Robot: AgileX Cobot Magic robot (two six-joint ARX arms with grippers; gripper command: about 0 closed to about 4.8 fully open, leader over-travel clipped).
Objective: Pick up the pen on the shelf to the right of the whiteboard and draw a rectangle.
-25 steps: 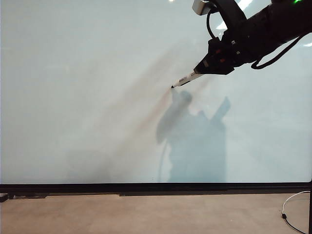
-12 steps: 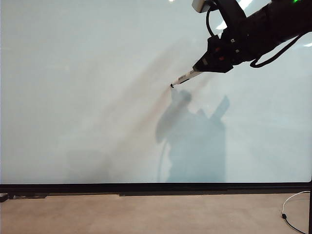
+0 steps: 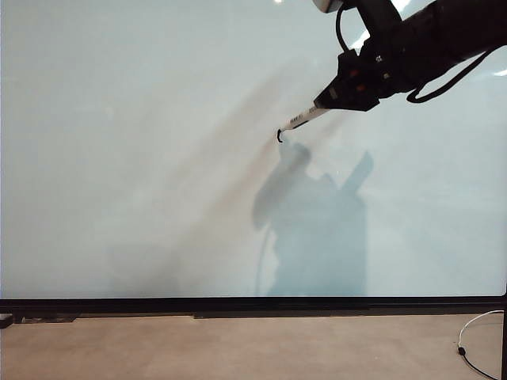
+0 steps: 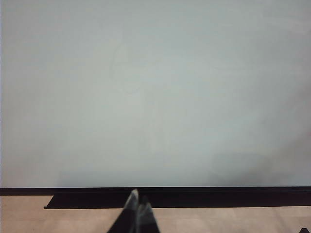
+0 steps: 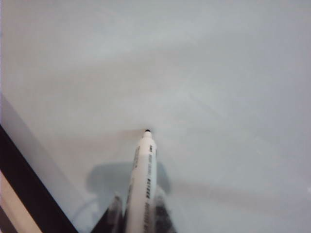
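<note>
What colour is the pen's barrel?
White with black lettering, on the pen in the right gripper; clearest in the right wrist view.

The right gripper (image 3: 326, 101) reaches in from the upper right, clamped on the pen (image 3: 299, 120), which slants down and to the left. The pen's dark tip meets the whiteboard (image 3: 127, 158) at a short black curved mark (image 3: 279, 137). The arm's shadow (image 3: 317, 229) falls on the board below. Under the board's black frame lies tan floor (image 3: 238, 348), with a white cable (image 3: 475, 324) at the right.
</note>
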